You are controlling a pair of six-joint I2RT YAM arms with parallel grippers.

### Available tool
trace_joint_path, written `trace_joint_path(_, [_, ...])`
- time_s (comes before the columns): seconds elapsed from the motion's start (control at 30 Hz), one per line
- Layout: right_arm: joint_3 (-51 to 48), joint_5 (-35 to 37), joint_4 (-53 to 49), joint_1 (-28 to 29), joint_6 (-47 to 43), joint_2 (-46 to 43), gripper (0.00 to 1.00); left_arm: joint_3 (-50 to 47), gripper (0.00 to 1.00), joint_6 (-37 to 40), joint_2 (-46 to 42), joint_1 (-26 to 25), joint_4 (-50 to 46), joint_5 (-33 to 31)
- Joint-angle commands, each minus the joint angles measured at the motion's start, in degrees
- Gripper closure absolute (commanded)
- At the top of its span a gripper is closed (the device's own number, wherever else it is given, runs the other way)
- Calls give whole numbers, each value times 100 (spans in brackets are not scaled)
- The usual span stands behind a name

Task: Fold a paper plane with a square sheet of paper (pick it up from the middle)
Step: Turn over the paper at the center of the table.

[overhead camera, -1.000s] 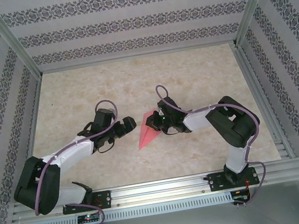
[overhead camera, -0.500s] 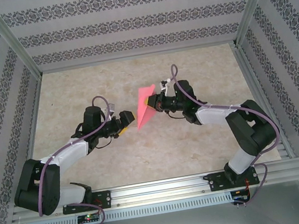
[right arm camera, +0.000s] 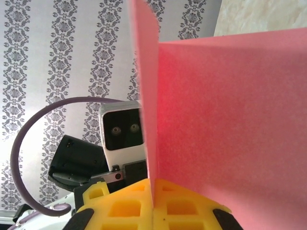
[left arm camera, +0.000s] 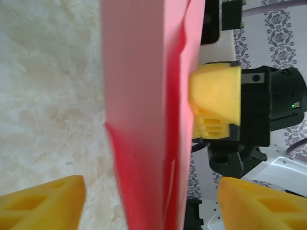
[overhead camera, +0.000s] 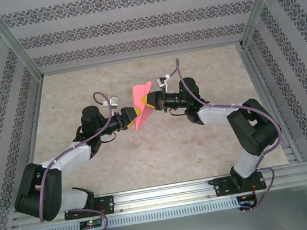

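The paper (overhead camera: pixel 141 96) hung in the air above the middle of the table (overhead camera: pixel 80 85), touching nothing but the right gripper (overhead camera: pixel 150 100), whose jaws were pressed together on one of its side edges. It was a partly folded pink sheet, standing edge-up, with one flap splaying away from the other layers. The left gripper (overhead camera: pixel 133 117) had its jaws apart, one yellow finger (left arm camera: pixel 43 201) on each side of the paper's lower part, neither one visibly touching it. The paper looked very light and thin, stiff only along its creases and floppy elsewhere, so it would probably bend or twist under any sideways push. It seemed likely to tear or take a stray crease if the two arms pulled against each other. Its matte surface should have given the pads fair friction, so a gentle squeeze looked sufficient. The best place to grip appeared to be near the folded spine, where the layers lay together, and not on the loose flap, which would probably slide or buckle.
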Motion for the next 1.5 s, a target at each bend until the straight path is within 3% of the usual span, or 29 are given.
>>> trace_joint_path(0.0, [-1, -169, 370, 49, 87, 49, 95, 198, 37, 29, -3, -66, 411, 71])
trace_joint_path(0.33, [42, -102, -471, 28, -361, -41, 89, 294, 81, 168, 39, -72, 125, -129])
trace_joint_path(0.5, [111, 435, -2178, -208, -1361, -603, 59, 390, 88, 537, -80, -76, -495, -333])
trace_joint_path(0.57, [250, 1086, -3560, -327, -2214, -1042, 50, 548, 89, 945, -187, -74, -1177, -513])
trace_joint_path(0.67, [194, 2285, -4687, -427, -3012, -1739, 33, 923, 93, 1684, -290, -84, -2499, -960])
trace_joint_path(0.77, [-70, 3234, -5062, -491, -3362, -2361, 18, 1474, 94, 2419, -238, -95, -4048, -1694])
trace_joint_path(0.87, [-313, 3999, -5287, -537, -3540, -2805, 2, 2142, 94, 3017, -48, -244, -5582, -2832])
trace_joint_path(1.0, [-494, 4598, -5531, -624, -3698, -3111, 2, 3041, 94, 3421, 359, -719, -7150, -4879])
trace_joint_path(1.17, [-686, 5190, -5732, -765, -3569, -3296, 2, 3997, 95, 3352, 1178, -1435, -8213, -6994])
trace_joint_path(1.3, [-869, 5260, -5714, -878, -3579, -3438, 2, 4557, 95, 3046, 2051, -1900, -8584, -7881])
trace_joint_path(1.47, [-1004, 5250, -5902, -1012, -3474, -3603, 2, 5244, 91, 2950, 3113, -2378, -8653, -8011])
